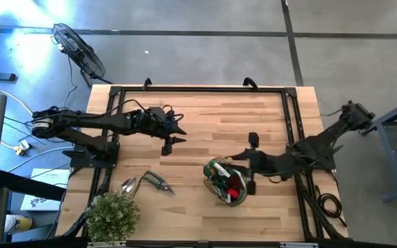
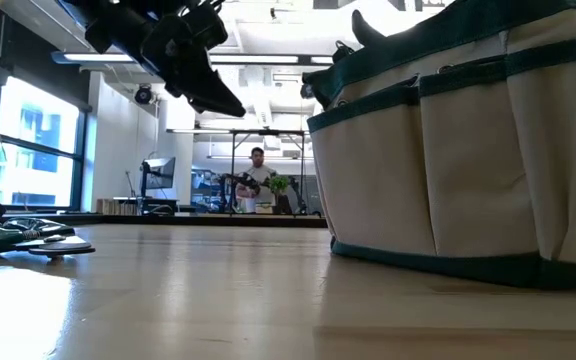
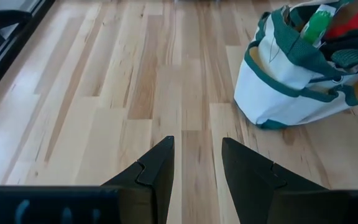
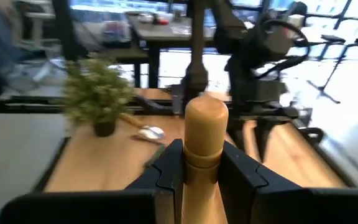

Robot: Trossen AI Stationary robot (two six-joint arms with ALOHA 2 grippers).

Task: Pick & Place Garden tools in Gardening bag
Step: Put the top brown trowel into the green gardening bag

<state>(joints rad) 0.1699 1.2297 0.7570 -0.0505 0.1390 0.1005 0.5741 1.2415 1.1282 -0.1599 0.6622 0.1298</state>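
The right gripper [image 4: 194, 165] is clamped on a wooden tool handle [image 4: 205, 134], which stands up between its fingers, and in the high view it sits at the right-hand rim of the gardening bag [image 1: 225, 182], so the step in hand looks like lowering this tool into the bag. The bag stands near the middle of the table [image 1: 205, 124], towards the near edge, with a green spray bottle [image 3: 316, 23] and a red piece [image 3: 353, 25] already showing in its mouth. The left gripper [image 3: 197, 168] hovers over bare wood to the left of the bag and farther back, its fingers apart and holding nothing. Still out on the table at the near left are the green-handled pruners [image 1: 157, 182] and a silver scoop [image 1: 127, 185], just beside the potted plant [image 1: 112, 215]. The next move probably calls for the right arm to carry the handle clear over the rim, ease the tool down among the others, then let go; the left arm can then reach for the pruners.
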